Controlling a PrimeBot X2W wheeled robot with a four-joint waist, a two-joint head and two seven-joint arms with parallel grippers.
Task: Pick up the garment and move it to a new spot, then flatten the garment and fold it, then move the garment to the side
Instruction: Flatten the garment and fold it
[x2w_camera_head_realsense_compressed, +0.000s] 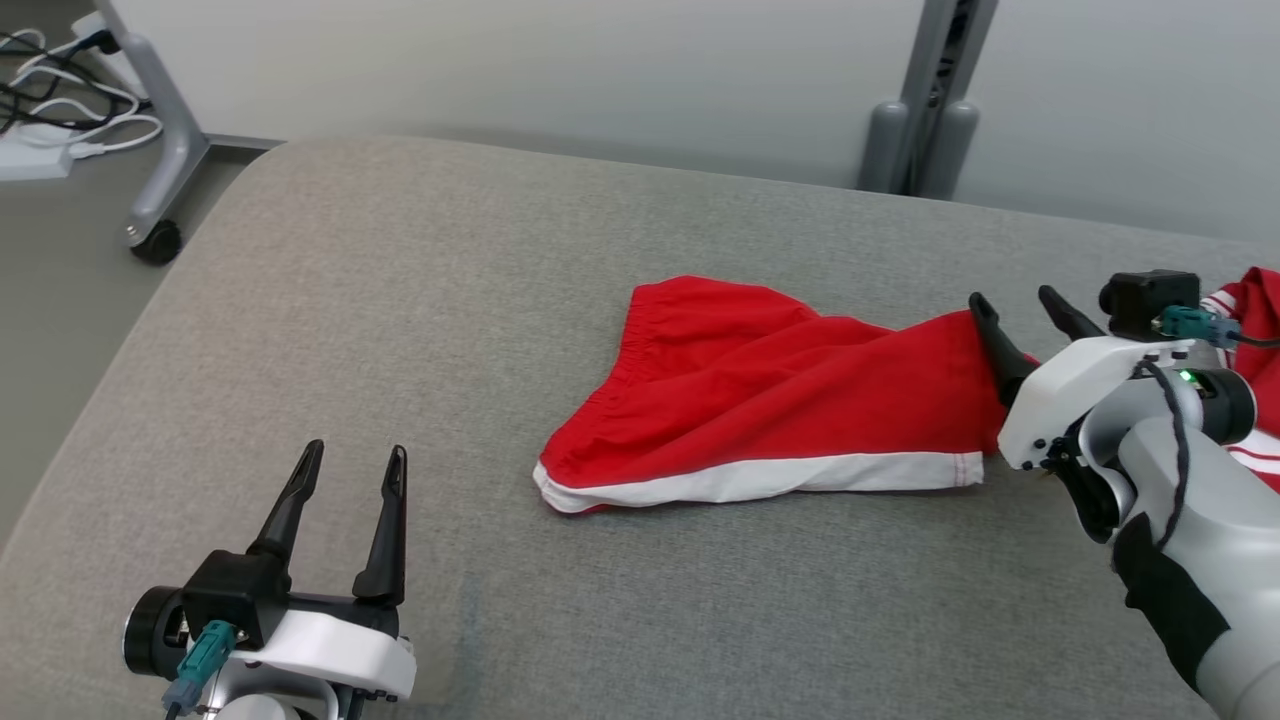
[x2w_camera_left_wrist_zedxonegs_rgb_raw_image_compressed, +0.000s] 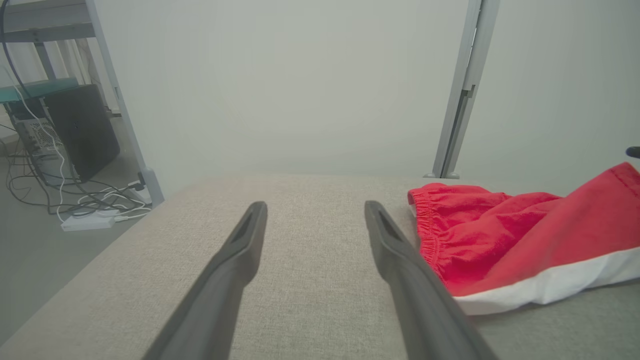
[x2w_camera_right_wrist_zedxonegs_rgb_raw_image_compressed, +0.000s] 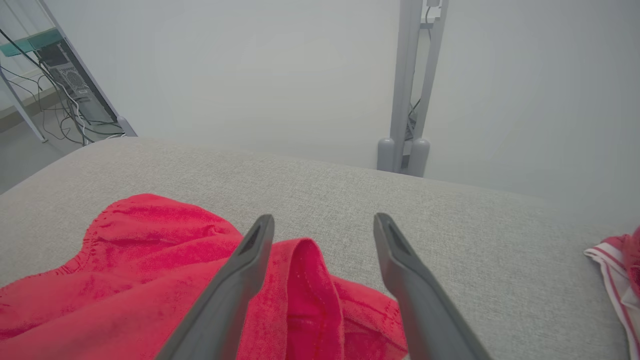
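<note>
Red shorts with a white hem band (x2w_camera_head_realsense_compressed: 770, 400) lie crumpled on the grey cushion (x2w_camera_head_realsense_compressed: 420, 330), waistband toward the far left. My right gripper (x2w_camera_head_realsense_compressed: 1015, 305) stands open at the shorts' right end; in the right wrist view a raised fold of red cloth (x2w_camera_right_wrist_zedxonegs_rgb_raw_image_compressed: 310, 280) sits between its fingers (x2w_camera_right_wrist_zedxonegs_rgb_raw_image_compressed: 235, 285), and the jaws are not closed on it. My left gripper (x2w_camera_head_realsense_compressed: 355, 462) is open over bare cushion at the lower left, well apart from the shorts (x2w_camera_left_wrist_zedxonegs_rgb_raw_image_compressed: 505, 240), which lie to its right.
A second red-and-white garment (x2w_camera_head_realsense_compressed: 1250, 340) lies at the cushion's right edge, also seen as striped cloth (x2w_camera_right_wrist_zedxonegs_rgb_raw_image_compressed: 617, 265). Beyond the cushion are a grey post (x2w_camera_head_realsense_compressed: 925, 100), a wheeled stand leg (x2w_camera_head_realsense_compressed: 160, 150) and cables on the floor (x2w_camera_head_realsense_compressed: 50, 100).
</note>
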